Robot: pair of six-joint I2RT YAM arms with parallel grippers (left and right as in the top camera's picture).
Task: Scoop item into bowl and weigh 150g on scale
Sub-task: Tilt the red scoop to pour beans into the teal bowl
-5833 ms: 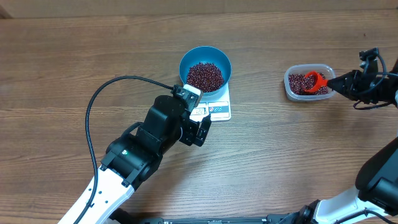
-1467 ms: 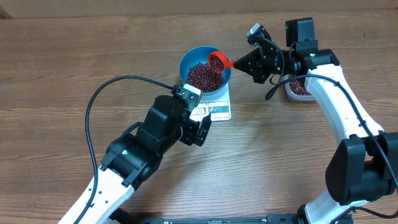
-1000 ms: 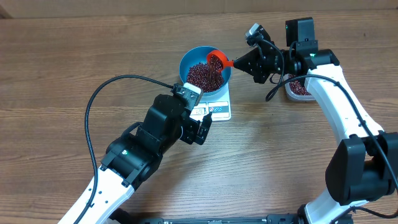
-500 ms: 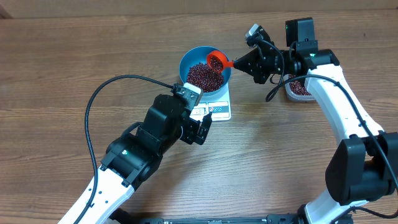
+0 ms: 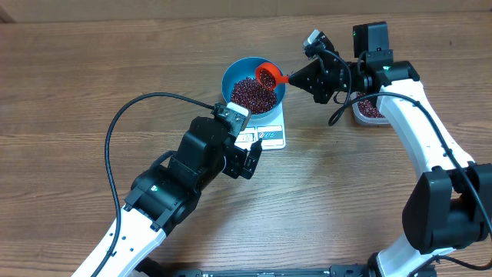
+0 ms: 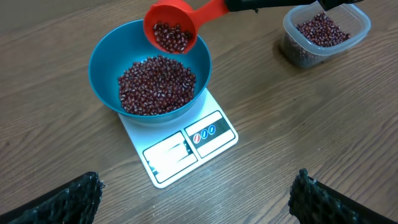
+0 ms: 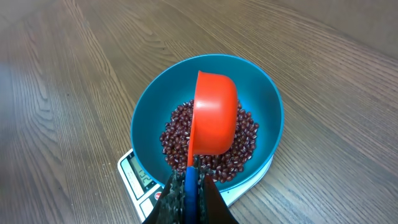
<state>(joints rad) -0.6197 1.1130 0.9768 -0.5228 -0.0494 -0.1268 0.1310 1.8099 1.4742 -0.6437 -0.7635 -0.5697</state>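
The right gripper (image 7: 186, 190) clamps the scoop (image 7: 214, 115) by its handle, which is mostly hidden between the fingers. Just ahead, beans (image 6: 155, 84) fill the bowl (image 6: 99, 62) on the half-covered scale (image 6: 186, 146). The left gripper (image 6: 196, 186) gapes wide, its fingers cut off.

A brown wood-grain tabletop (image 5: 69, 85) fills nearly every view. Seen from overhead, its grain runs from side to side in lighter and darker streaks. Beyond the tabletop's far edge lies a paler tan strip (image 5: 154, 8), too narrow to identify. Light falls soft and even across the tabletop, leaving a dull sheen on the wood and only faint shadows.
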